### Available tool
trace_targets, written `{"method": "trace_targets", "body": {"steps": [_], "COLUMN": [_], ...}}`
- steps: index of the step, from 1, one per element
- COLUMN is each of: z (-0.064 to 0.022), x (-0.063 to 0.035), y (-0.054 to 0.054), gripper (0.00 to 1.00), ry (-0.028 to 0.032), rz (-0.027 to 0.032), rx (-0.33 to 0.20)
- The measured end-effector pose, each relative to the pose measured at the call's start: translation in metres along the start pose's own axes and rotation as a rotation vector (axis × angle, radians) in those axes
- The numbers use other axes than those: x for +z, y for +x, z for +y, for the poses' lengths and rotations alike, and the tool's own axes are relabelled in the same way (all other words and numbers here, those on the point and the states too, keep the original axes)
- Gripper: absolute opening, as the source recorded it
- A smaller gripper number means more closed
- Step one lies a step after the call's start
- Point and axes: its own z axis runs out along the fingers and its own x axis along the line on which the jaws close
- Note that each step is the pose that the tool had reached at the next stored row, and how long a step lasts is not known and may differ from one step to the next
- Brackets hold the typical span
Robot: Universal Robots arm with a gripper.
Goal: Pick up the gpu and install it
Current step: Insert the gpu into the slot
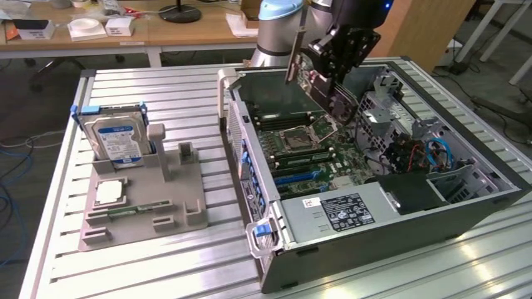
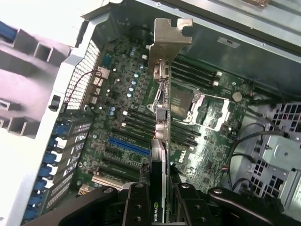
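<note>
While the gripper point(image 2: 160, 190) clamps the gpu point(image 2: 162, 108) edge-on above the motherboard point(image 2: 214, 141), the blue slot point(image 1: 293, 179) lies about 6 o'clock from it in the exterior view, seemingly crosswise to the gpu's length.

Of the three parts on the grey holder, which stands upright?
The boxy hard drive with the blue-and-white label: it stands tall on edge, while the square silver processor and narrow green memory stick sit low.
</note>
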Motion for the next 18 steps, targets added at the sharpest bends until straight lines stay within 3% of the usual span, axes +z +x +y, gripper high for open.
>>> {"method": "trace_targets", "body": {"steps": [18], "z": [-0.0003], "x": [0.0021], "y": [0.0003], "gripper": [0.26], "ry": [-0.0044], "rz": [0.0161], "rx": [-0.283]}}
